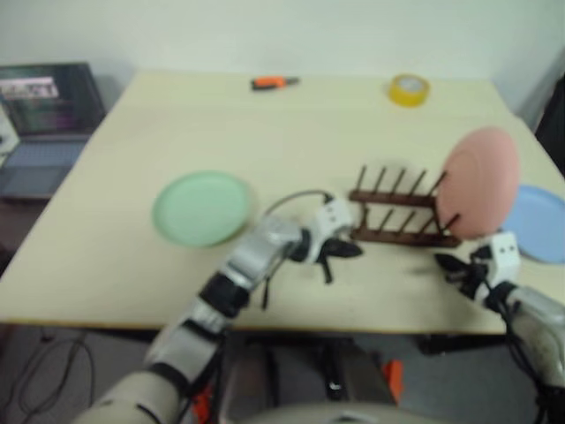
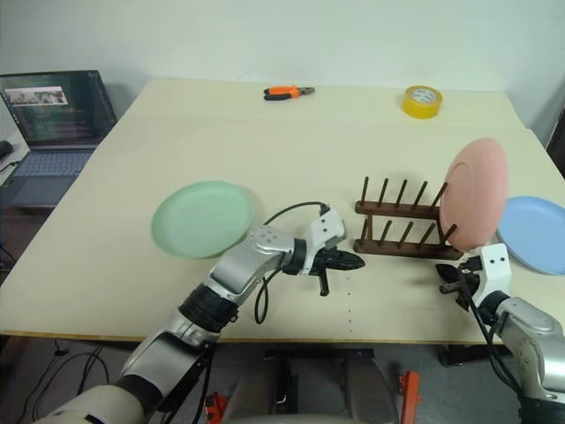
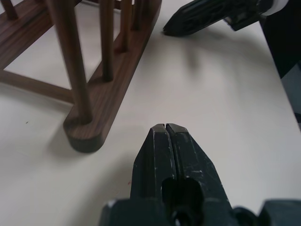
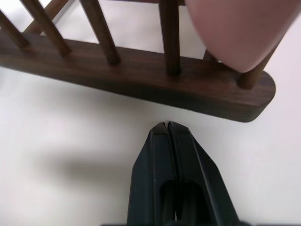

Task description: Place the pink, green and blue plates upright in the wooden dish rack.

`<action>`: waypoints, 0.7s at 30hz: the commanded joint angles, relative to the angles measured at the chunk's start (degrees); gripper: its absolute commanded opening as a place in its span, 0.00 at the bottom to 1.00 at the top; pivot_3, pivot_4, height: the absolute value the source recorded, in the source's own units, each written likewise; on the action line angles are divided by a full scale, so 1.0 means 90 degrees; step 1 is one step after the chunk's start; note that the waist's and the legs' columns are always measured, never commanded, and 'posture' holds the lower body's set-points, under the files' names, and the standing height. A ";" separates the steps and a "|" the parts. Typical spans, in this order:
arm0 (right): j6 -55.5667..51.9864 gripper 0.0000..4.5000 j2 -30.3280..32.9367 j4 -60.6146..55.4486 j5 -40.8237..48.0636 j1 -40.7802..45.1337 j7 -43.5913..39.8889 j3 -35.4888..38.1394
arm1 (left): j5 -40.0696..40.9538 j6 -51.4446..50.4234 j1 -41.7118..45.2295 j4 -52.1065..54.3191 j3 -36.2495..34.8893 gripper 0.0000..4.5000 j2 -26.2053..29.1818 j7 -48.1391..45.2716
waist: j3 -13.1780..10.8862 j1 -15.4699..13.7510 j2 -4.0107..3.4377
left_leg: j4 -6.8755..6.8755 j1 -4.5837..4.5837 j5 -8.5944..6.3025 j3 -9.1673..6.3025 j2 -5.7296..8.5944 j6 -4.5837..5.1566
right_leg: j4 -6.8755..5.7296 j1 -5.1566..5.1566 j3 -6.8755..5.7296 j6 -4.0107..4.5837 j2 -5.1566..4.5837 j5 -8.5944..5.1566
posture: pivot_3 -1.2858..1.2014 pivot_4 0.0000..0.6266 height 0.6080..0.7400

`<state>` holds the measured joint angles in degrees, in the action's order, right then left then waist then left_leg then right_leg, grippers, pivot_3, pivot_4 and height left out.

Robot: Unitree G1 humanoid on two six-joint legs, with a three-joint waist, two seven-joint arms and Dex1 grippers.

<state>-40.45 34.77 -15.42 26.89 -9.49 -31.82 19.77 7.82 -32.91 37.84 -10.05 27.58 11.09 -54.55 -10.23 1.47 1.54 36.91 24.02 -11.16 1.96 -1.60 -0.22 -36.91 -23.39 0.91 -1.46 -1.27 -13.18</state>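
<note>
While the head views lay the whole table [image 2: 106, 265] out before us, the wrist views bring us down to the foot of the wooden dish rack [image 2: 402, 225]. From above we see the pink plate [image 2: 474, 194] standing upright among the pegs at the rack's right end, the green plate [image 2: 202, 218] lying flat on the table well to the left of the rack, and the blue plate [image 2: 536, 233] lying flat just right of the rack, partly behind the pink one. The left pincer [image 2: 353, 261] sits low over the table just in front of the rack's left end, pointing right; the right pincer [image 2: 448, 281] is in front of the rack's right end, below the pink plate.

The left wrist view gives us what the head cannot: our left fingers pressed together with nothing between them, the rounded end of the near rail close beside them, and the right pincer's black tip across the bare table surface. The right wrist view shows our right fingers likewise together and empty, just short of the near rail, with the pink plate's lower edge resting between pegs at the rail's end.

Farther off on the table lie orange-handled pliers [image 2: 288, 91] and a yellow roll of tape [image 2: 421, 101]. An open laptop [image 2: 58, 119] sits beyond the table's left edge.
</note>
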 commanded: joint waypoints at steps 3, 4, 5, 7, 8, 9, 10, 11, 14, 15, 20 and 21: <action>-0.0180 0.01 0.0270 0.0007 0.0280 -0.0607 -0.0420 0.0430 | -0.0046 0.0145 0.0086 -0.0072 -0.0089 0.01 -0.0040 0.0026 | 0.0000 -0.0027 0.0003 | -0.0007 0.0006 -0.0002 -0.0008 -0.0001 0.0001 | 0.0005 0.0000 -0.0008 0.0009 0.0000 -0.0009 | 0.52 0.24 1.00; -0.0160 0.01 0.0274 0.0118 0.0290 -0.0630 -0.0407 0.0563 | -0.0046 0.0151 0.0086 -0.0082 -0.0097 0.01 -0.0048 0.0035 | 0.0000 -0.0035 0.0002 | -0.0007 0.0007 -0.0003 -0.0008 -0.0002 0.0002 | 0.0005 0.0000 -0.0008 0.0010 0.0000 -0.0010 | 0.52 0.24 1.00; -0.0130 0.01 0.0253 0.0225 0.0300 -0.0615 -0.0375 0.0670 | -0.0042 0.0151 0.0084 -0.0099 -0.0113 0.01 -0.0061 0.0053 | 0.0000 -0.0047 0.0003 | -0.0007 0.0008 -0.0003 -0.0008 -0.0001 0.0002 | 0.0005 0.0000 -0.0009 0.0010 0.0000 -0.0011 | 0.52 0.24 1.00; -0.0051 0.01 0.0179 0.0384 0.0320 -0.0535 -0.0285 0.0787 | -0.0055 0.0151 0.0078 -0.0138 -0.0123 0.01 -0.0091 0.0106 | 0.0000 -0.0060 0.0003 | -0.0004 0.0008 -0.0004 -0.0007 0.0000 0.0002 | 0.0006 0.0000 -0.0009 0.0010 -0.0001 -0.0011 | 0.52 0.24 1.00; -0.0016 0.01 0.0127 0.0449 0.0343 -0.0472 -0.0230 0.0820 | -0.0065 0.0167 0.0072 -0.0166 -0.0118 0.01 -0.0102 0.0123 | 0.0000 -0.0061 0.0003 | -0.0001 0.0008 -0.0004 -0.0006 0.0002 0.0003 | 0.0005 0.0000 -0.0008 0.0009 -0.0002 -0.0010 | 0.52 0.24 1.00; 0.0028 0.01 0.0074 0.0502 0.0361 -0.0412 -0.0187 0.0844 | -0.0076 0.0189 0.0068 -0.0191 -0.0110 0.01 -0.0110 0.0134 | 0.0000 -0.0063 0.0003 | 0.0001 0.0007 -0.0004 -0.0007 0.0002 0.0003 | 0.0005 0.0001 -0.0008 0.0009 -0.0003 -0.0010 | 0.52 0.24 1.00; 0.0059 0.01 0.0015 0.0538 0.0369 -0.0351 -0.0132 0.0871 | -0.0083 0.0208 0.0062 -0.0208 -0.0102 0.01 -0.0117 0.0145 | 0.0000 -0.0063 0.0003 | 0.0003 0.0007 -0.0004 -0.0007 0.0003 0.0003 | 0.0006 0.0002 -0.0008 0.0009 -0.0003 -0.0010 | 0.52 0.24 1.00; 0.0100 0.01 -0.0053 0.0605 0.0327 -0.0260 -0.0023 0.0871 | -0.0094 0.0221 0.0062 -0.0236 -0.0098 0.01 -0.0134 0.0175 | -0.0001 -0.0062 0.0004 | 0.0004 0.0006 -0.0004 -0.0007 0.0002 0.0003 | 0.0007 0.0002 -0.0007 0.0009 -0.0003 -0.0010 | 0.52 0.24 1.00; 0.0167 0.01 -0.0202 0.0739 0.0229 -0.0040 0.0211 0.0775 | -0.0127 0.0248 0.0076 -0.0306 -0.0095 0.01 -0.0190 0.0228 | -0.0001 -0.0054 0.0005 | 0.0005 0.0005 -0.0004 -0.0007 0.0003 0.0003 | 0.0013 0.0005 -0.0005 0.0009 -0.0004 -0.0010 | 0.52 0.24 1.00; 0.0174 0.01 -0.0239 0.0762 0.0221 0.0013 0.0246 0.0727 | -0.0143 0.0248 0.0085 -0.0328 -0.0100 0.01 -0.0213 0.0240 | -0.0001 -0.0052 0.0005 | 0.0006 0.0005 -0.0004 -0.0006 0.0004 0.0002 | 0.0014 0.0005 -0.0004 0.0009 -0.0004 -0.0010 | 0.52 0.24 1.00; 0.0419 0.01 -0.0391 0.1111 0.0057 0.0304 0.0485 0.0600 | -0.0173 0.0216 0.0105 -0.0375 -0.0156 0.01 -0.0293 0.0321 | -0.0001 -0.0043 0.0005 | 0.0005 0.0004 -0.0004 -0.0006 0.0004 0.0003 | 0.0014 0.0005 -0.0003 0.0009 -0.0005 -0.0010 | 0.52 0.24 1.00; 0.0449 0.01 -0.0409 0.1139 0.0026 0.0355 0.0528 0.0579 | -0.0177 0.0211 0.0106 -0.0384 -0.0161 0.01 -0.0307 0.0344 | -0.0001 -0.0039 0.0005 | 0.0005 0.0004 -0.0004 -0.0007 0.0003 0.0003 | 0.0014 0.0005 -0.0004 0.0009 -0.0004 -0.0010 | 0.52 0.24 1.00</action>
<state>-36.53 31.35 -6.89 28.81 -6.32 -29.20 25.40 6.32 -31.98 37.85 -14.06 27.17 8.93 -51.80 -10.24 1.12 1.58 36.95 24.06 -11.20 1.90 -1.58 -0.19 -36.79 -23.34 0.88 -1.38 -1.31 -13.27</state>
